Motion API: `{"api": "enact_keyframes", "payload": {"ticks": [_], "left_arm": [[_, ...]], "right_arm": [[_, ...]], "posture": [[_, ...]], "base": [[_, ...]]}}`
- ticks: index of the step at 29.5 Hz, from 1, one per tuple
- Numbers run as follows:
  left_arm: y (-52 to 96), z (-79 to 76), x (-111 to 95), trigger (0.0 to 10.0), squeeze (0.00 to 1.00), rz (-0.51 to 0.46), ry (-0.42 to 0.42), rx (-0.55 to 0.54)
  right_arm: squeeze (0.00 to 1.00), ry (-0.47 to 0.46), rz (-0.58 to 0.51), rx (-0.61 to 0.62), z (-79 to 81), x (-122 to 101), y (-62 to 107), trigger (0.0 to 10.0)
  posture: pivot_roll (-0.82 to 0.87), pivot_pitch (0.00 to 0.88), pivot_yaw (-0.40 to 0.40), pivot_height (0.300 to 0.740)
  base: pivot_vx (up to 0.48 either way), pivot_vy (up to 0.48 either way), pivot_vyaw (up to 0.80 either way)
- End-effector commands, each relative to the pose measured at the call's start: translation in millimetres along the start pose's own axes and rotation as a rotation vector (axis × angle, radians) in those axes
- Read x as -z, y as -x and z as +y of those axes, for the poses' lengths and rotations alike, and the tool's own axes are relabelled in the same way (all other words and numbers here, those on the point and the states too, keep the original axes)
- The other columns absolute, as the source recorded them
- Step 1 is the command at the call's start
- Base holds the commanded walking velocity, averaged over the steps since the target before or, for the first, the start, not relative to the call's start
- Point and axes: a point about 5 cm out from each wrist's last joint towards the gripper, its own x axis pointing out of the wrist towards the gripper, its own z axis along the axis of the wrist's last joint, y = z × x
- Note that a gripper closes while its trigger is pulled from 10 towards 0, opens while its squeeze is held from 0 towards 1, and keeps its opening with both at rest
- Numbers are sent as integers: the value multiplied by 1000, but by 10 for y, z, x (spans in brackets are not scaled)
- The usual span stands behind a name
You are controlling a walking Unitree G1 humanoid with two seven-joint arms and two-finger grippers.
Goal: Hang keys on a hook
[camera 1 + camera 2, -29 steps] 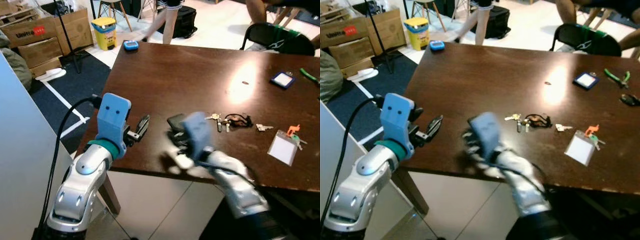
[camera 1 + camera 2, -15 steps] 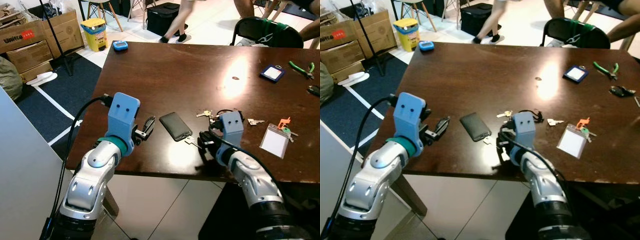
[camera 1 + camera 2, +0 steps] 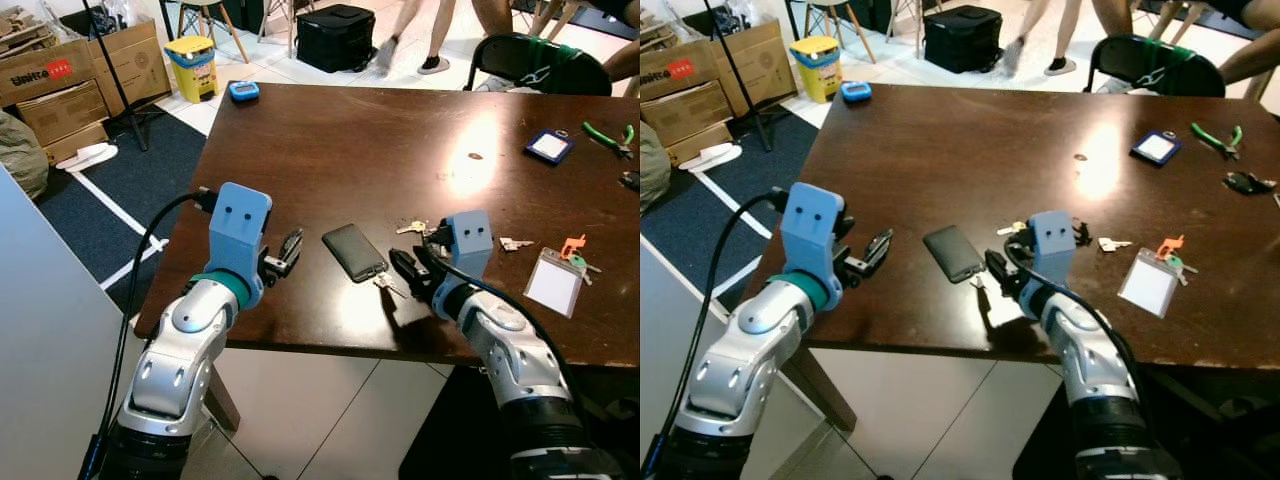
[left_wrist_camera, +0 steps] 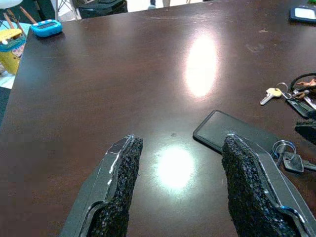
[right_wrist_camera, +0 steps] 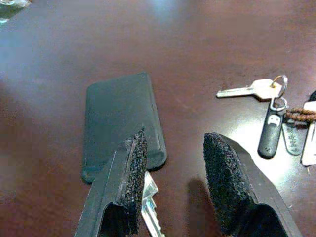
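A small key on a ring (image 3: 384, 283) lies on the dark wooden table (image 3: 340, 150), at the near corner of a black phone (image 3: 353, 252). My right gripper (image 3: 408, 268) hovers open just above it; in the right wrist view the small key (image 5: 150, 202) sits beside one finger, apart from the other. A bunch of keys with a black cord (image 3: 432, 233) lies just behind that gripper, also seen as the key bunch (image 5: 276, 118). My left gripper (image 3: 289, 246) is open over bare table left of the phone (image 4: 237, 133).
A loose key (image 3: 515, 243), a white badge (image 3: 556, 283) with an orange tag (image 3: 575, 245), a blue card holder (image 3: 549, 147) and green pliers (image 3: 608, 135) lie on the right. A blue object (image 3: 243, 91) sits at the far left corner. A black chair (image 3: 545, 65) and a person's legs stand beyond.
My right arm has swung from over the phone to its right side, and its open fingers now sit by the small key. The left arm has barely moved. A person walked past behind.
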Motion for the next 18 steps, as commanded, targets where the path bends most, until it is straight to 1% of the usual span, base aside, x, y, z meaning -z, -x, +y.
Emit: {"api": "enact_keyframes", "payload": {"ticks": [1, 2, 4, 6, 9, 18], "left_arm": [[0, -6, 46, 10000, 0, 20, 0, -1], [0, -6, 46, 10000, 0, 20, 0, -1], [-1, 9, 38, 10000, 0, 18, -2, -5], [-1, 9, 38, 10000, 0, 18, -2, -5], [6, 19, 37, 10000, 0, 19, -1, -9], [17, 20, 39, 10000, 0, 21, -1, -13]], "right_arm": [[0, 1, 40, -35, 47, 89, -22, 10000], [0, 1, 40, -35, 47, 89, -22, 10000], [0, 38, 80, -84, 142, 184, -71, 10000], [0, 38, 80, -84, 142, 184, -71, 10000], [0, 51, 93, -104, 183, 224, -93, 10000], [0, 54, 100, -132, 257, 241, -130, 10000]], "posture": [[-95, 109, 104, 740], [-95, 109, 104, 740], [-80, 109, 100, 740], [-80, 109, 100, 740], [-78, 109, 100, 740], [-72, 105, 96, 740]], "base": [[0, 0, 0], [0, 0, 0], [0, 0, 0], [0, 0, 0], [0, 0, 0], [0, 0, 0]]}}
